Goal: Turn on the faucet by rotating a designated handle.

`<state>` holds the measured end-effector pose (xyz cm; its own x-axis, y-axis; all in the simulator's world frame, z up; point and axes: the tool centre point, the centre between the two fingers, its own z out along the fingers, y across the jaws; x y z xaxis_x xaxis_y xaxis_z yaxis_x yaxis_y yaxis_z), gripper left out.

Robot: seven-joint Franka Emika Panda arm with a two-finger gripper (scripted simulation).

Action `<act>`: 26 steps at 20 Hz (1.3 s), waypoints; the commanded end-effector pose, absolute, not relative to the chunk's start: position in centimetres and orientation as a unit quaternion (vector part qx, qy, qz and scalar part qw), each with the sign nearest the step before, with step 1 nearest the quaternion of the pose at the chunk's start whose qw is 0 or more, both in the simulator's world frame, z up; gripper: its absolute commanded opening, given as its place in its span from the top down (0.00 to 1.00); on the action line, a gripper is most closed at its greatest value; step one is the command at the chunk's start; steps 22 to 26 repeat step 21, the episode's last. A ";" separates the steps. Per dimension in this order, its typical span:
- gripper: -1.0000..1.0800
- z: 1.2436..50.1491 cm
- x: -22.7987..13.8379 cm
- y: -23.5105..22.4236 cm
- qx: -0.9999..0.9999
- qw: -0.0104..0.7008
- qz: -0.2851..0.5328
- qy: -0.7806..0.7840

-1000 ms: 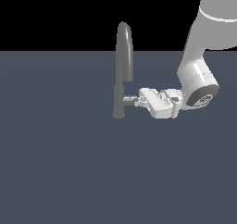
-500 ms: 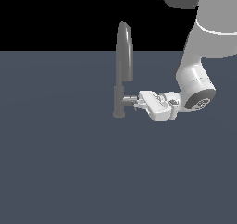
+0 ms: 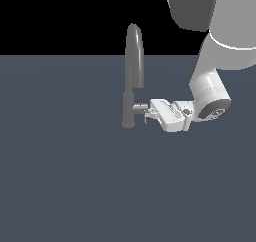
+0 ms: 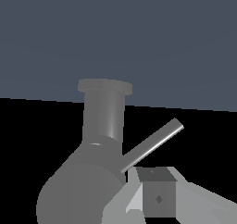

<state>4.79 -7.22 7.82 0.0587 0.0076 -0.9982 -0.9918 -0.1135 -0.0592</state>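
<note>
Gripper (image 3: 148, 113) lies roughly horizontal, fingertips against the end of the handle (image 3: 139, 107); whether its jaws are clamped or released cannot be determined. In the wrist view one finger (image 4: 158, 197) sits just beside the thin lever pin (image 4: 152, 144). Handle juts from the faucet (image 3: 132, 76) column toward the exterior view's right. Faucet stands on the dark grey surface (image 3: 65, 176). No legible markings appear.
</note>
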 end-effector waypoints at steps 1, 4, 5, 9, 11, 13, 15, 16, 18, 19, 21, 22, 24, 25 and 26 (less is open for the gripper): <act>1.00 7.2 5.0 -7.1 -0.537 0.488 0.515 0.457; 1.00 6.4 5.3 -7.1 -0.535 0.486 0.516 0.460; 1.00 6.1 5.4 -7.0 -0.534 0.485 0.516 0.461; 1.00 5.0 5.7 -6.9 -0.531 0.483 0.518 0.465; 1.00 4.5 5.9 -6.9 -0.530 0.482 0.519 0.467; 1.00 4.0 6.0 -6.8 -0.529 0.481 0.520 0.468; 1.00 3.5 6.2 -6.8 -0.528 0.480 0.520 0.470; 1.00 3.3 6.2 -6.8 -0.527 0.479 0.521 0.471; 1.00 2.8 6.4 -6.7 -0.526 0.478 0.521 0.472; 1.00 2.6 6.4 -6.7 -0.525 0.478 0.522 0.473; 1.00 2.4 6.5 -6.7 -0.525 0.477 0.522 0.474; 1.00 2.4 6.5 -6.7 -0.525 0.477 0.522 0.474; 1.00 2.4 6.5 -6.7 -0.525 0.477 0.522 0.474; 1.00 2.4 6.5 -6.7 -0.525 0.477 0.522 0.474; 1.00 2.4 6.5 -6.7 -0.525 0.477 0.522 0.474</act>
